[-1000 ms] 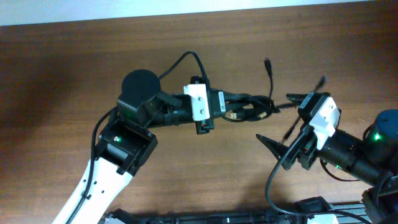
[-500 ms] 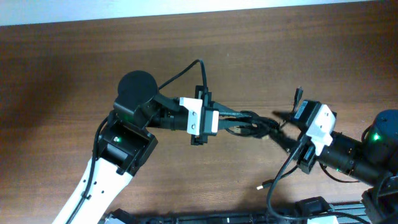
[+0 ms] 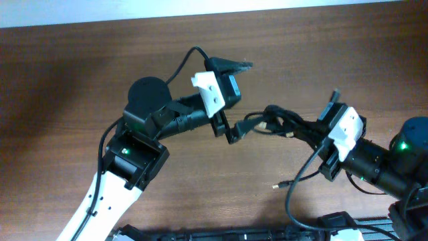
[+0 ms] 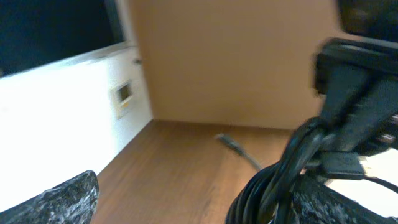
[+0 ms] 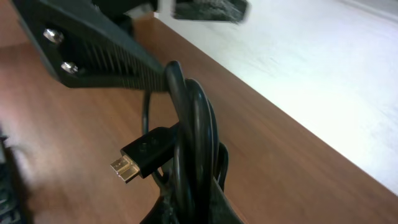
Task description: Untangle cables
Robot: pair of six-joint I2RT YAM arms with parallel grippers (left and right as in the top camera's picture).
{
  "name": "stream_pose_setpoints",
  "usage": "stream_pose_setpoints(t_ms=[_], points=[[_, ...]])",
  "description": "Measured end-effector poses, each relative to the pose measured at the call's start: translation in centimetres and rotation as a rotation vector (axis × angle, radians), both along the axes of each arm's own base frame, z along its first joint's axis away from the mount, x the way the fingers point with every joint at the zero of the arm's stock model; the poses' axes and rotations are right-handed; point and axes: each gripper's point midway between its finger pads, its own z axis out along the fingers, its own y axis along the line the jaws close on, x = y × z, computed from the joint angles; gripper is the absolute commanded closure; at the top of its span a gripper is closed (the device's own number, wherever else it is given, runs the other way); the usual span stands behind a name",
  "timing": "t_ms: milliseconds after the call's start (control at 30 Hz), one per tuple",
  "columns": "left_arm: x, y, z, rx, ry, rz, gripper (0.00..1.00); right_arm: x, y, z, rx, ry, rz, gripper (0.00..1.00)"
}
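Observation:
The cables (image 3: 275, 120) form a black looped bundle hanging high above the wooden table between the two arms. My right gripper (image 3: 309, 134) is shut on the bundle's right end; in the right wrist view the cables (image 5: 194, 137) rise straight out of its jaws (image 5: 193, 214), with a gold-tipped plug (image 5: 127, 167) sticking out to the left. My left gripper (image 3: 235, 101) stands wide open, and its lower finger (image 3: 231, 136) rests against the bundle's left end. In the left wrist view the cables (image 4: 273, 186) lie against the right finger (image 4: 339, 205). One loose plug end (image 3: 275, 186) trails toward the front.
The table's far edge (image 3: 200, 17) runs along the top, with white floor beyond. The left arm's own thick cable (image 3: 190, 57) arches over its wrist. Dark equipment (image 3: 234, 234) lines the front edge. Another cable tip (image 3: 334, 96) pokes up behind the right gripper.
My left gripper opened and let go of the bundle, swinging its wrist toward the table's far edge. My right gripper closed on the bundle's right end.

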Motion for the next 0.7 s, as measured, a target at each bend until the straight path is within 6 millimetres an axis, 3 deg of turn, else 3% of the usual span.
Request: stream_pose_setpoints(t_ms=[167, 333, 533, 700], points=[[3.4, 1.6, -1.2, 0.005, 0.107, 0.224, 0.01, 1.2, -1.6, -0.4, 0.001, 0.036, -0.132, 0.96], [5.0, 2.8, -2.8, 0.018, 0.207, 0.351, 0.01, 2.4, -1.7, 1.9, 0.075, -0.030, -0.177, 0.96], [4.5, 2.5, -3.0, 0.023, 0.224, 0.312, 0.01, 3.9, -2.5, 5.6, 0.308, -0.039, -0.299, 0.96], [2.9, 1.4, -2.5, 0.015, 0.216, 0.203, 0.01, 3.8, -1.9, 8.5, 0.485, -0.035, -0.277, 0.96]])
